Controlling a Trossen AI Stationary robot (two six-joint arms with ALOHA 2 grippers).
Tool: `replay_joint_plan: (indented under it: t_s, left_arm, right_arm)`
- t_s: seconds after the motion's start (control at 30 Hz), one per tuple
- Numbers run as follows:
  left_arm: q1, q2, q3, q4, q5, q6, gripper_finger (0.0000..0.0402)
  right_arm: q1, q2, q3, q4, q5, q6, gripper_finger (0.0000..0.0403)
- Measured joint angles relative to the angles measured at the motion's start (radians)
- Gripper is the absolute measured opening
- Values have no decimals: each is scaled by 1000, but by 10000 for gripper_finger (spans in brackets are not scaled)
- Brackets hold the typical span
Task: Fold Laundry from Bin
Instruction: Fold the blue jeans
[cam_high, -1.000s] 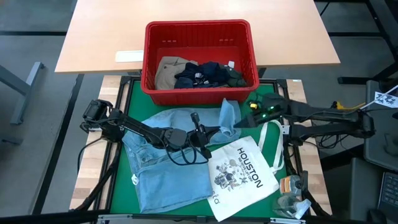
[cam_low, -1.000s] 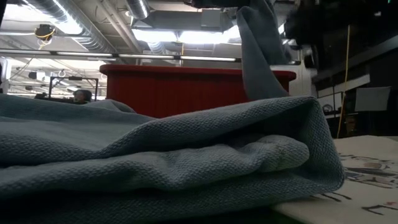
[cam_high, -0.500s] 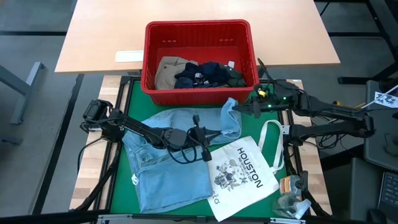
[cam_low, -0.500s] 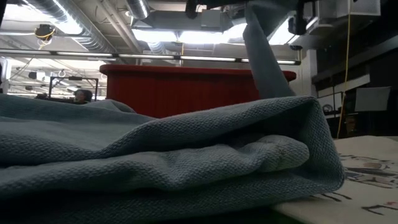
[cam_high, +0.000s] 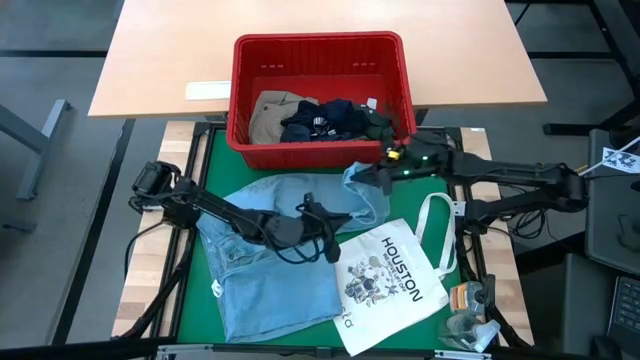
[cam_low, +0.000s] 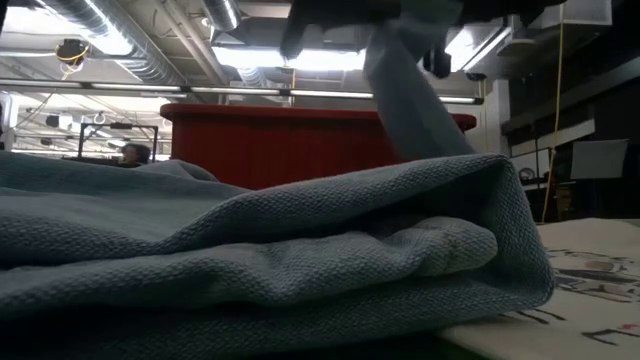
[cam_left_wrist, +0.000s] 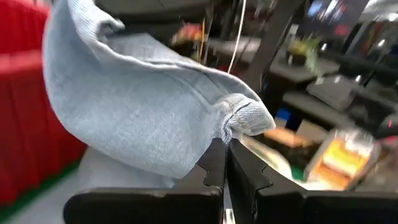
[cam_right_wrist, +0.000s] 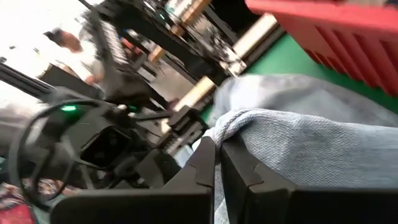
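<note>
Denim (cam_high: 275, 255): light blue, spread on the green mat (cam_high: 215, 150) before the bin (cam_high: 320, 55); one edge lifted between both grippers.
Left gripper (cam_high: 318, 208): mid-mat, fingers (cam_left_wrist: 214, 165) pressed together on a bunched denim hem, cloth rising just past the tips.
Right gripper (cam_high: 378, 175): just beside the bin's front wall, fingers (cam_right_wrist: 205, 165) clamped on a denim fold that drapes over them.
Bin: red, holding tan, navy and dark green garments (cam_high: 320, 118).
Tote (cam_high: 388, 275): white, touching the denim.
</note>
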Motion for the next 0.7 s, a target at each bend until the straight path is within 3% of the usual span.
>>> replay_joint_plan:
  t_s: [0.3,0.7]
  left_arm:
    - [-39,0,0,-443,-63,-410,0]
    - [-46,0,0,-785,57,-626,0]
  right_arm:
    - [1,200,0,85,4,-66,8]
    - [1,421,0,310,5,-76,9]
